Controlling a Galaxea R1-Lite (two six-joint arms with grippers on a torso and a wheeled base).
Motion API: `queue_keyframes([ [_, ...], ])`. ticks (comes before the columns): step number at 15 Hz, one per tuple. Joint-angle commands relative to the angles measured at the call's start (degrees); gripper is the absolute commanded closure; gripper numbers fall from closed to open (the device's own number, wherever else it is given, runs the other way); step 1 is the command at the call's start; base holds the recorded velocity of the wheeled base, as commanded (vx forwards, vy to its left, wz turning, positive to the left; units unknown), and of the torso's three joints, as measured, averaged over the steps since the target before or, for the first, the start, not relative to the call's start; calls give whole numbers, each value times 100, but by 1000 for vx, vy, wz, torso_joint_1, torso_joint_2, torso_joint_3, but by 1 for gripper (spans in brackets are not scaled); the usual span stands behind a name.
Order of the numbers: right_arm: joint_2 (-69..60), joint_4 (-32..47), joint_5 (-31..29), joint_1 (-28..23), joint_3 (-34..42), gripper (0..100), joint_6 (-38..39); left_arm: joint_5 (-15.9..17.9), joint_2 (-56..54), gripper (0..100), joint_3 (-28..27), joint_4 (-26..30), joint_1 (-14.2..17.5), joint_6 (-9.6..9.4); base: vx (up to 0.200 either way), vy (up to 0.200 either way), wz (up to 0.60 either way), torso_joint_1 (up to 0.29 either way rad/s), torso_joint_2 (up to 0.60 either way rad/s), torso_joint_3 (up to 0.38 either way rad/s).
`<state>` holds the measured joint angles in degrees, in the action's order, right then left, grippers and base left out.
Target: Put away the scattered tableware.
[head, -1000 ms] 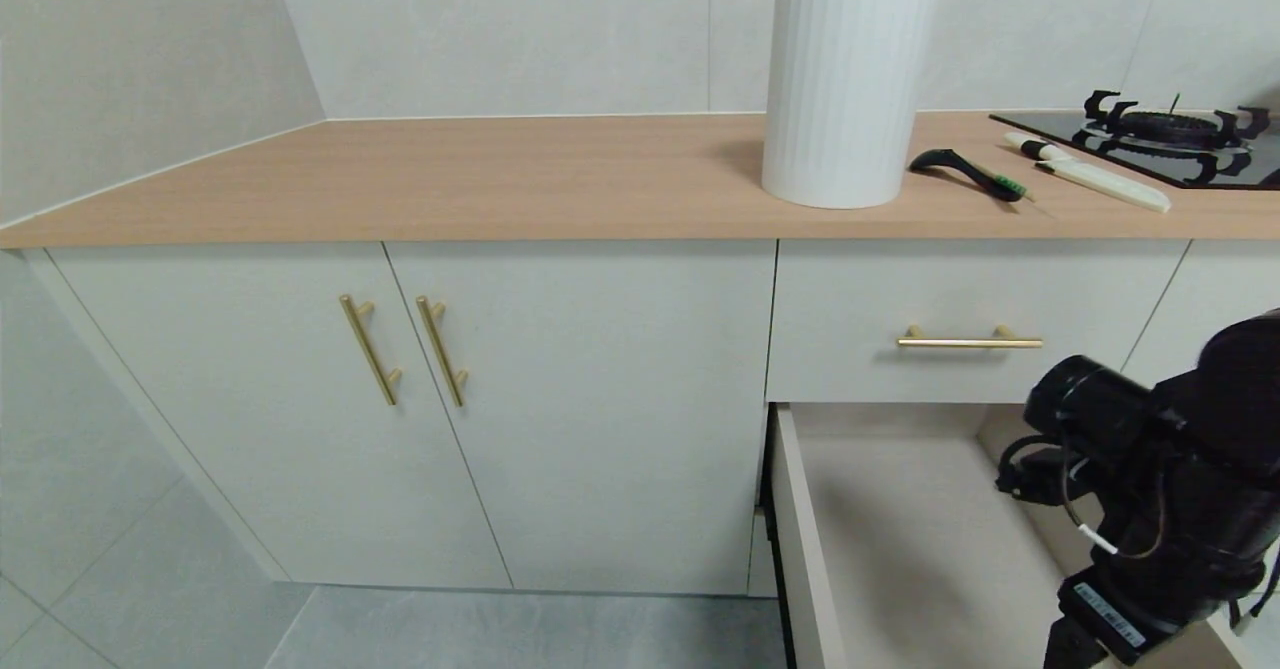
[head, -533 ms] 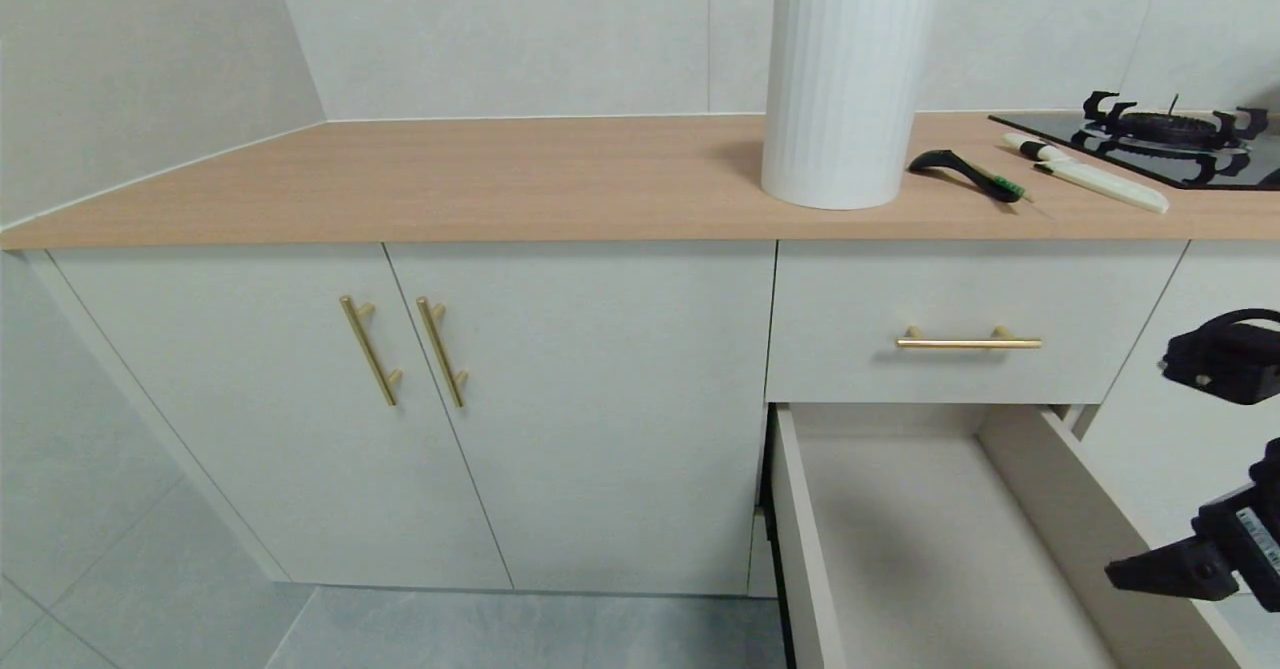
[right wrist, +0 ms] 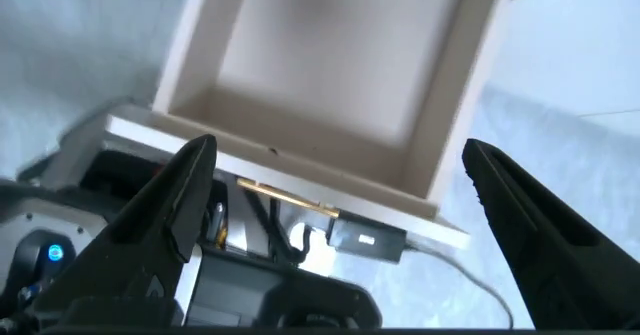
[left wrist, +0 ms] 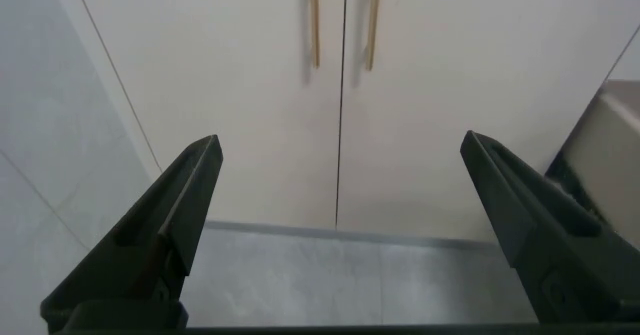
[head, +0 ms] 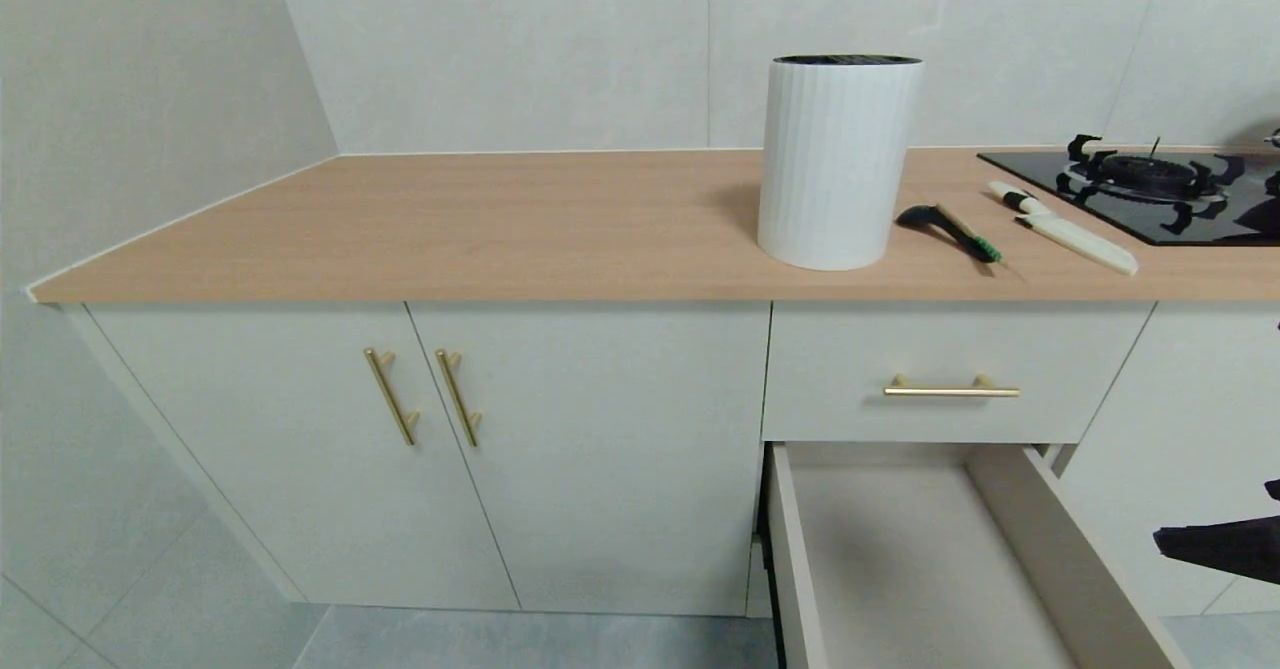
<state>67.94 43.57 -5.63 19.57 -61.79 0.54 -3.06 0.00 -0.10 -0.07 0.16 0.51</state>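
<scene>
The left gripper [left wrist: 340,240] is hanging low in front of the double cabinet doors [left wrist: 340,95], its jaws standing wide apart and holding nothing. On the desk [head: 450,219], a white ribbed holder [head: 835,164] is standing upright. Just beside it a black-handled tool [head: 950,231] is lying flat, and next along a white-bladed knife [head: 1065,231] is lying near the black hob [head: 1150,189]. Below them the lower drawer [head: 1050,559] is sitting pulled out. The right gripper [right wrist: 335,225] is hovering near that open drawer, jaws spread wide, gripping nothing.
</scene>
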Motion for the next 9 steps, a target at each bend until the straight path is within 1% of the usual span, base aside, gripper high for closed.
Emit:
queue_keyframes([
  [1, 35, -6, 1, 3, 1, 0, -1, -2, 0, 0, 1, -1, 2, 2, 0, 0, 0, 115, -476, -339],
  [3, 44, -15, 1, 3, 1, 0, -1, -2, 0, 0, 1, -1, 2, 2, 0, 0, 0, 134, -466, -339],
  [6, 62, -279, 1, 3, 71, 0, 17, -2, 0, 0, 1, -1, 2, 2, 0, 0, 0, 146, -471, -318],
  [9, 246, -771, 1, 3, 133, 0, 43, -2, 0, 0, 1, -1, 2, 2, 0, 0, 0, 160, -448, -281],
])
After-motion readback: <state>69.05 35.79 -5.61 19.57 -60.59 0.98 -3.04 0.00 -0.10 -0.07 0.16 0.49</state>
